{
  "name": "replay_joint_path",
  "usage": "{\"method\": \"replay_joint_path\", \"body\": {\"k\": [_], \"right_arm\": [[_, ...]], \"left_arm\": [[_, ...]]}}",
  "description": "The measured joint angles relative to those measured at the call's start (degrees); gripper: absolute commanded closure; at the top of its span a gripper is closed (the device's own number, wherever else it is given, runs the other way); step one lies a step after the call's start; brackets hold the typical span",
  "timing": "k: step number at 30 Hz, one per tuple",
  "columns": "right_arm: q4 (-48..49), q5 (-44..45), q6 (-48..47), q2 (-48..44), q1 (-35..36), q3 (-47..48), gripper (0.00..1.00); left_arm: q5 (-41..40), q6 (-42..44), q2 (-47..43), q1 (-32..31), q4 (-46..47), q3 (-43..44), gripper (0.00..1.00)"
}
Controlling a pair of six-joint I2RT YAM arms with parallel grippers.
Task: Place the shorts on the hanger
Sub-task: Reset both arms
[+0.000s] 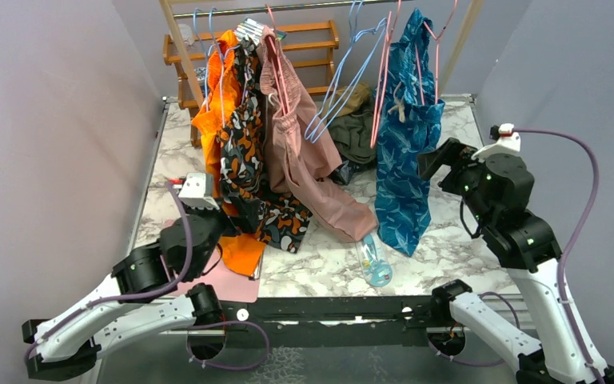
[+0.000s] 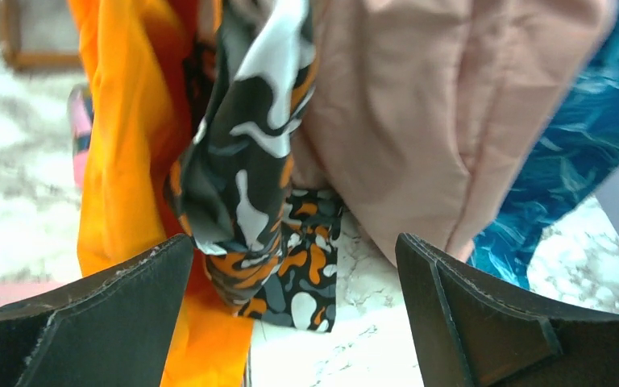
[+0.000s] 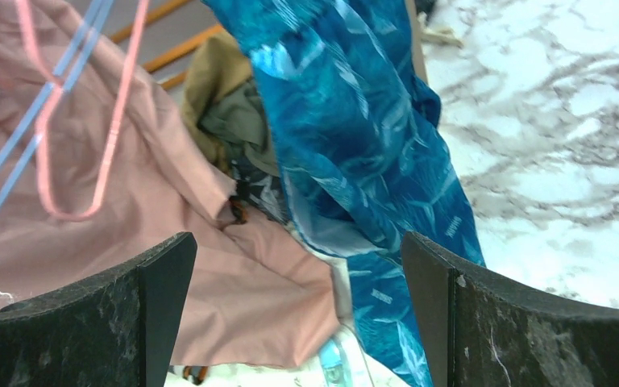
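The teal-blue leaf-print shorts (image 1: 404, 144) hang from the rail at the back right on a thin pink hanger (image 1: 436, 60), and their lower end reaches the table. My right gripper (image 1: 425, 164) is just right of them at mid-height, open and holding nothing. In the right wrist view the shorts (image 3: 355, 137) hang ahead of the open right gripper (image 3: 298, 242). My left gripper (image 1: 232, 216) is at mid-height at the front left, open among other hanging clothes. In the left wrist view a strip of the shorts (image 2: 588, 137) shows at the right, beyond the open left gripper (image 2: 294, 242).
Orange cloth (image 1: 212, 120), orange-black patterned shorts (image 1: 244, 152) and dusty-pink shorts (image 1: 300, 160) hang left of centre. Light blue hangers (image 1: 344, 80) and another pink hanger (image 3: 89, 161) dangle mid-rail. A plastic bottle (image 1: 374, 264) lies near the front. Olive clothes (image 1: 356, 128) and a wooden shelf (image 1: 304, 44) sit behind.
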Motion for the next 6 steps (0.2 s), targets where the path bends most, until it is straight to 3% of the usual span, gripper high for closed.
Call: {"method": "replay_joint_path", "body": {"k": [6], "right_arm": [[0.57, 3.48, 1.29, -0.85, 0.66, -4.42, 0.00]], "left_arm": [[-5.86, -15.04, 5.70, 0.02, -5.79, -0.37, 0.01]]}}
